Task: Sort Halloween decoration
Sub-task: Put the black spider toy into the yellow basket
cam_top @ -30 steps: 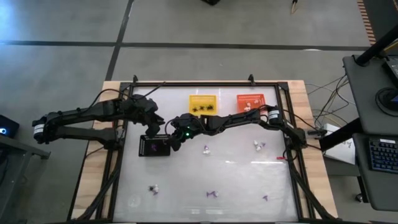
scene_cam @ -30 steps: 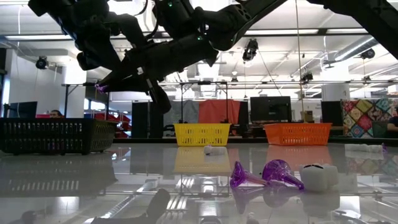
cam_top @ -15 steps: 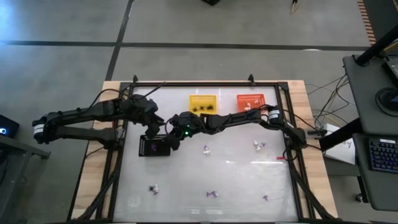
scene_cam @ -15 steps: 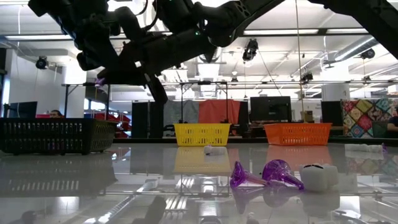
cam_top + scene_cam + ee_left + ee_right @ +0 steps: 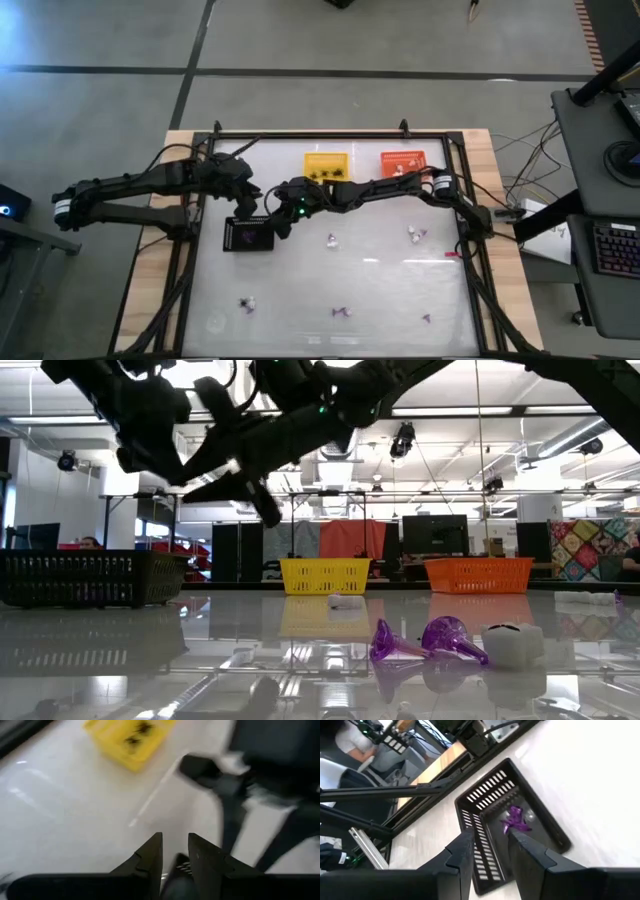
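The Halloween decoration is a scatter of tiny purple and white trinkets (image 5: 331, 240) lying on the glossy table. Purple trinkets lie on the floor of the black tray (image 5: 248, 235). My right gripper (image 5: 492, 855) hangs open above that tray, at its right end in the high view (image 5: 280, 225), with nothing between its fingers. My left gripper (image 5: 175, 852) hovers just beyond the tray's far edge (image 5: 245, 200). It is open by a narrow gap and holds nothing.
A yellow basket (image 5: 327, 165) with black trinkets and an orange basket (image 5: 403, 163) with white ones stand at the far edge. Loose trinkets lie near the front (image 5: 342, 311) and right (image 5: 415, 233). The two arms come close together by the tray. A black frame rims the table.
My right gripper has opened above the black tray and let go of the purple trinket it carried. That trinket now lies in the tray.
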Available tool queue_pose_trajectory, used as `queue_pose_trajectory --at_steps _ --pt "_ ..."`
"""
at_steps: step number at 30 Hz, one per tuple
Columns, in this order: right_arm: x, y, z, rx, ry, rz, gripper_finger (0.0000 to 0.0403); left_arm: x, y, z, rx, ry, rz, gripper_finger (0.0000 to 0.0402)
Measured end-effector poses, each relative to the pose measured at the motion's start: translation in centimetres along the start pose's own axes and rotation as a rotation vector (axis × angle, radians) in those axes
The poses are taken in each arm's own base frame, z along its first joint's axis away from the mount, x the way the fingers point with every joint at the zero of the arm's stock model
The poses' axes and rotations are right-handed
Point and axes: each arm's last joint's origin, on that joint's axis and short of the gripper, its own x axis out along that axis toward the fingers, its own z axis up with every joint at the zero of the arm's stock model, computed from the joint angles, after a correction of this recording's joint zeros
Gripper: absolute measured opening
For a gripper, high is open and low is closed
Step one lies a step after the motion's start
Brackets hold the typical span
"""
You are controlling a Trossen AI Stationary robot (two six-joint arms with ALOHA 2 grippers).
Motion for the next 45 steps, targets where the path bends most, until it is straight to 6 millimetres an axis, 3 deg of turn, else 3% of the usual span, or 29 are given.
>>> queue_pose_trajectory --at_steps 13,26,31,38,45 --pt "-7.3 1.1 3.4 -0.005 0.129 -0.161 0.0110 1.4 1.9 -0.8 -0.043 0.103 0.374 0.0075" --pt "-14.9 3.1 5.3 -0.109 0.132 -0.422 0.0111 4.5 5.9 -0.4 -0.111 0.276 0.523 0.0075" --pt "-16.5 3.0 6.1 -0.112 0.118 -0.434 0.0111 5.4 7.7 -0.5 -0.180 0.344 0.520 0.0075" --pt "-17.1 1.7 6.5 -0.168 0.158 -0.470 0.0111 7.0 10.7 -1.0 -0.313 0.450 0.530 0.0075" --pt "-17.6 0.5 6.5 -0.190 0.211 -0.509 0.0109 8.4 12.4 -1.6 -0.416 0.514 0.491 0.0075"
